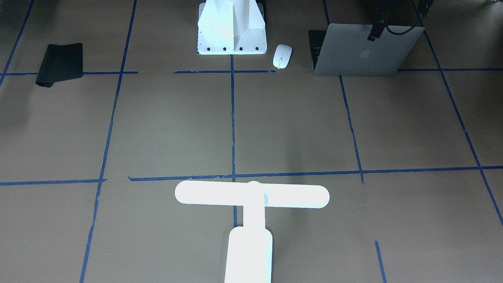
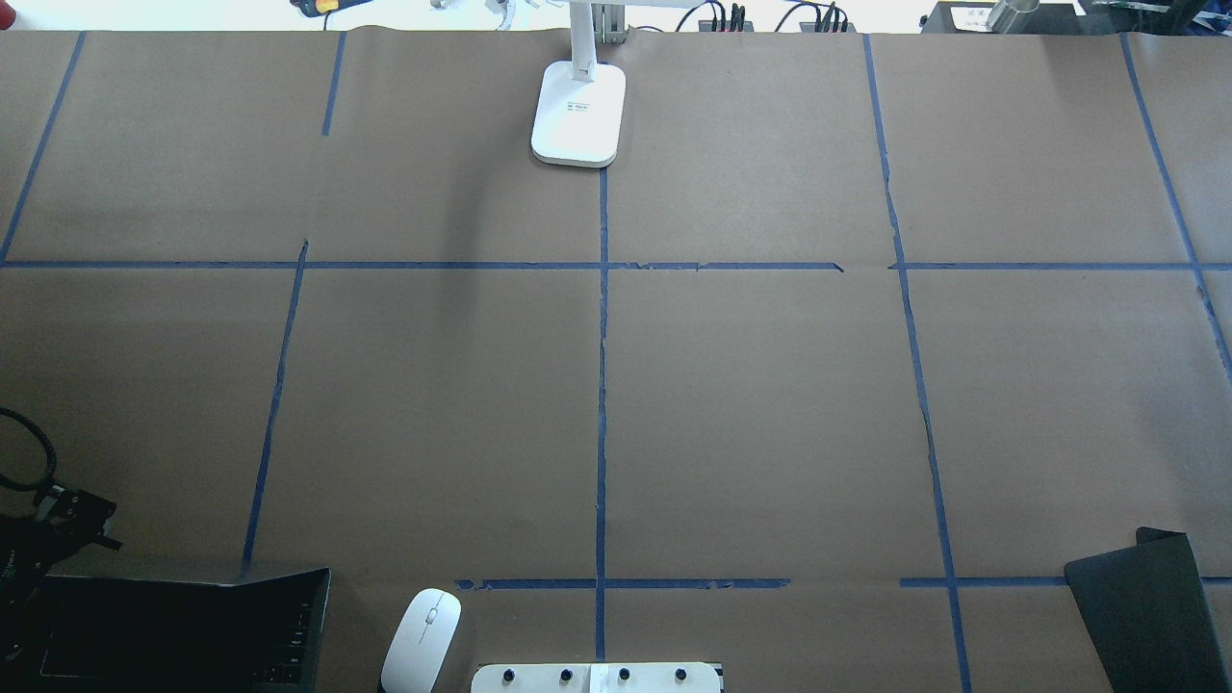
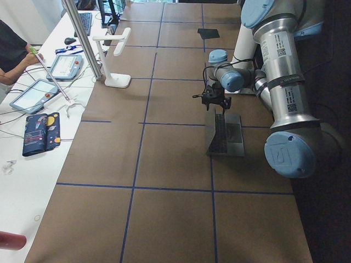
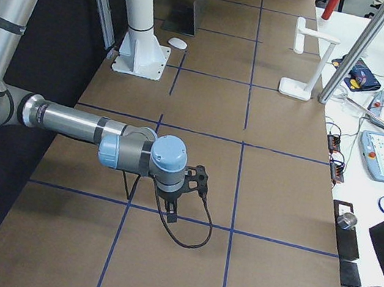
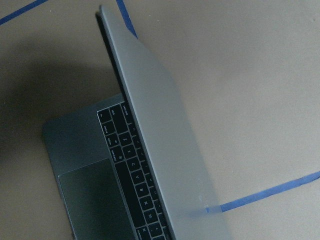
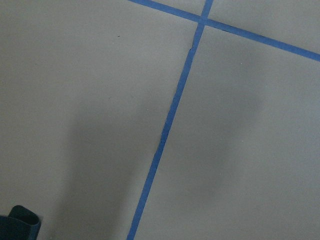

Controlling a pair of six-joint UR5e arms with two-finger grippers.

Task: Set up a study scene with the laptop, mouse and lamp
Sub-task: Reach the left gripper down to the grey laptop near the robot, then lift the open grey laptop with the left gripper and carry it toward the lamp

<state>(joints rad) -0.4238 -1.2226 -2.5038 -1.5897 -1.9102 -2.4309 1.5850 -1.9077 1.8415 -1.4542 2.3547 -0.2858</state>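
The silver-grey laptop [image 1: 365, 51] stands partly open at the table's near-left corner [image 2: 183, 626]; in the left wrist view its lid [image 5: 155, 125] is seen edge-on over the black keys and trackpad. My left gripper [image 3: 215, 102] hovers just over the lid's top edge; it is open. The white mouse [image 1: 282, 56] lies between the laptop and the pedestal [image 2: 423, 640]. The white lamp [image 1: 251, 196] stands upright at the far middle edge [image 2: 577, 111]. My right gripper [image 4: 175, 204] hangs low over bare table; it is open.
A black mat [image 1: 59, 65], partly rolled, lies at the near-right corner [image 2: 1145, 606]; its edge shows in the right wrist view [image 6: 17, 227]. The white bolted pedestal [image 1: 232, 27] stands at the near middle. Blue tape lines grid the brown table [image 2: 770, 404].
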